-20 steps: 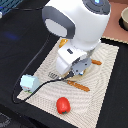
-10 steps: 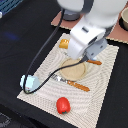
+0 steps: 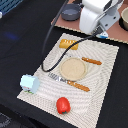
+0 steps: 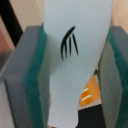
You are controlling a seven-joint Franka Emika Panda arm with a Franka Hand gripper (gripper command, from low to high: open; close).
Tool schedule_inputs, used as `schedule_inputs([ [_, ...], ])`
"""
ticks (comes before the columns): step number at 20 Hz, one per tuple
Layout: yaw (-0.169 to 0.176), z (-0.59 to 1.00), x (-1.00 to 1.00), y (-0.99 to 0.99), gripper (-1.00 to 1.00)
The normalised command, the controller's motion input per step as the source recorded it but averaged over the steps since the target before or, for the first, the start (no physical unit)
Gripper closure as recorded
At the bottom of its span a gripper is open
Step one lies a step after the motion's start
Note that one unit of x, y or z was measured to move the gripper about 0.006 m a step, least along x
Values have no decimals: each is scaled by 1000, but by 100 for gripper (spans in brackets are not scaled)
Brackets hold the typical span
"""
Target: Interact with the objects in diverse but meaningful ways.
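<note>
Jaws clenched on white-and-blue tube-like piece (image 4: pixel 75 60), long axis running along the green pads (image 4: pixel 32 85); striped mat (image 3: pixel 107 75) below.

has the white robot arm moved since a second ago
Yes. The white robot arm has swung from over the striped beige placemat toward the exterior view's upper right, near the grey pot.

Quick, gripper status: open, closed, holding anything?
Gripper: shut on the white-and-blue piece, which sits clamped between the green pads in the wrist view.
</note>
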Motion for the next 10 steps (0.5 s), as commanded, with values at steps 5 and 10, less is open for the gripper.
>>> schedule_inputs([
  [5, 0, -843, 34, 123, 100],
  [10, -3, -286, 4, -135, 100],
])
